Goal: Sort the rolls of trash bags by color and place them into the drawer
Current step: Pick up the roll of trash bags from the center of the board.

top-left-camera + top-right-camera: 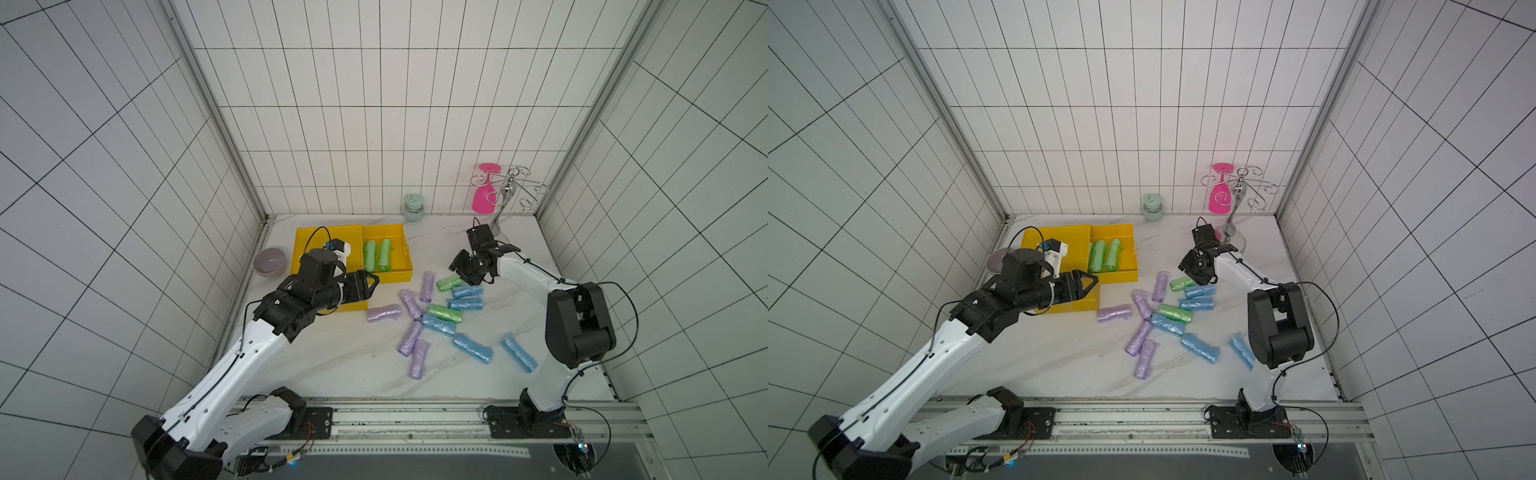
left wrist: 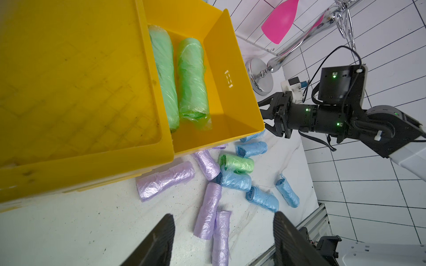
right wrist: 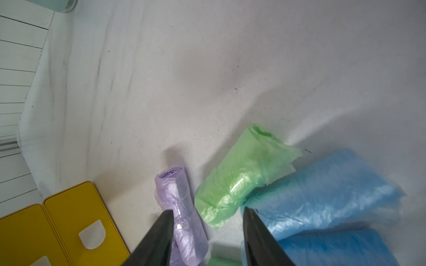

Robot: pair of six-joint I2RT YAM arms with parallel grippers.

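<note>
Early days, we judge: only two green rolls lie in the open yellow drawer at far left. Two other green rolls, five lilac rolls and five blue rolls lie loose on the desk. Our right gripper, spread, hovers at the farther green roll. Our left gripper, spread and empty, hangs by the drawer.

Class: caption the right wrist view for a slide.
Open right gripper aimed at green roll between lilac roll and blue roll.
</note>
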